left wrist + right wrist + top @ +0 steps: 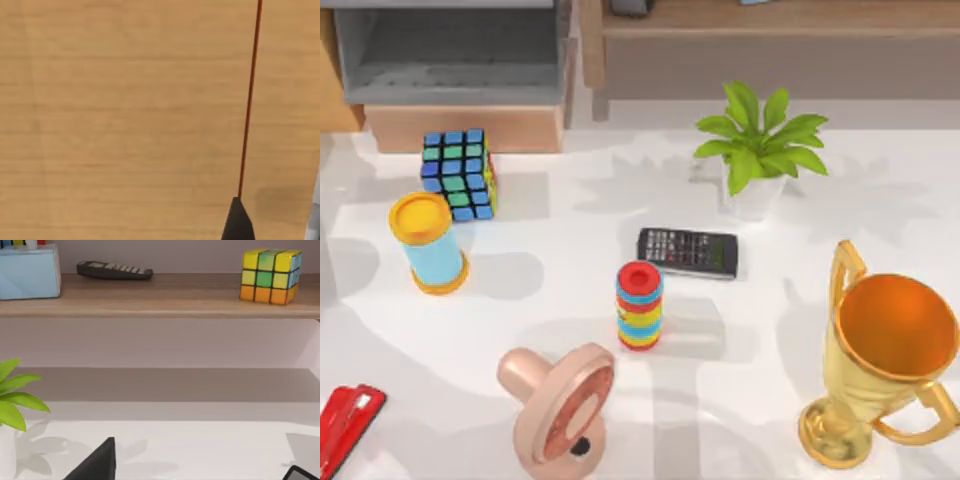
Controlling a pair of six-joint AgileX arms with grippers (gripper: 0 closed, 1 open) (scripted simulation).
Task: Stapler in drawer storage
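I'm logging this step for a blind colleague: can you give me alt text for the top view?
A red stapler lies at the white table's near left edge, far from the open grey drawer at the far left. Between them stand a colour cube, a yellow-capped cylinder and a striped ring stack; a potted plant and gold trophy stand right.

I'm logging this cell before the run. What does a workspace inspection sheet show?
Surface: white table, shadowed.
Job's things: red stapler at near left edge; drawer open at far left.
Clutter: cube, yellow-capped cylinder, ring stack, calculator, plant, trophy, pink desk fan.
Grippers: left fingers facing wood; right fingers above table.
Cables: nothing seen.
Surroundings: shelf holding second cube, remote, blue box.
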